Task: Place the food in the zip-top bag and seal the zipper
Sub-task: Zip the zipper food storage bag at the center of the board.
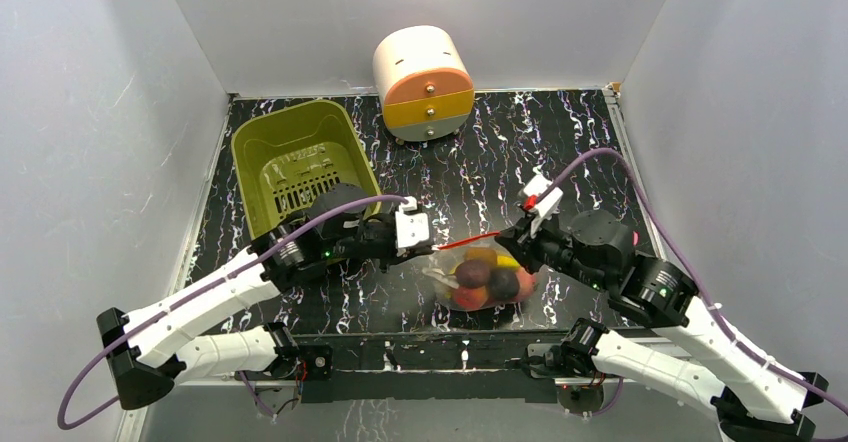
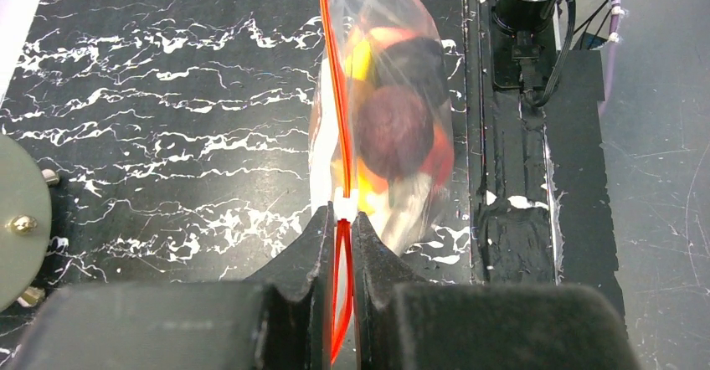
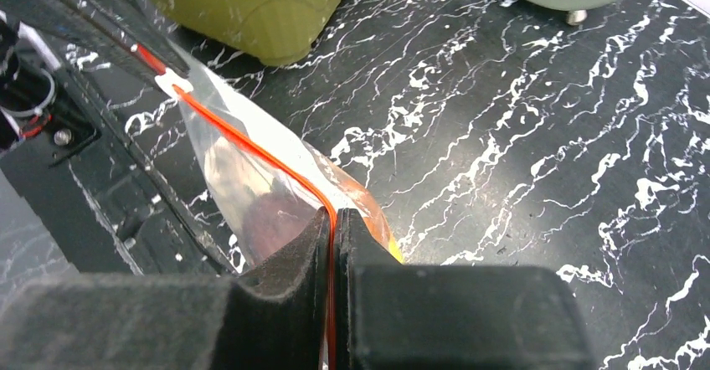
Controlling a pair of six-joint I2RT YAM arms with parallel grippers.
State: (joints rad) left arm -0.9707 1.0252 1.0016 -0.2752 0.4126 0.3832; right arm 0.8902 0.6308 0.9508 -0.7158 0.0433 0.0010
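Note:
The zip-top bag [image 1: 485,280] hangs just above the table between my two grippers, with the food inside: a dark purple ball [image 2: 395,131], yellow and red pieces [image 1: 482,259]. The red-orange zipper [image 1: 468,241] runs taut between the grippers. My left gripper [image 1: 432,245] is shut on the zipper's left end, right behind a white slider tab [image 2: 343,208]; the two zipper strips stand slightly apart between its fingers. My right gripper [image 1: 508,234] is shut on the zipper's other end [image 3: 333,219]. In the right wrist view the zipper [image 3: 243,140] leads to the white tab [image 3: 172,79].
An olive-green slotted basket [image 1: 300,162] stands at the back left and shows in the right wrist view [image 3: 259,2]. A round white, orange and yellow drawer unit [image 1: 423,82] stands at the back centre. The table's near edge with the arm bases [image 2: 519,52] lies just beside the bag.

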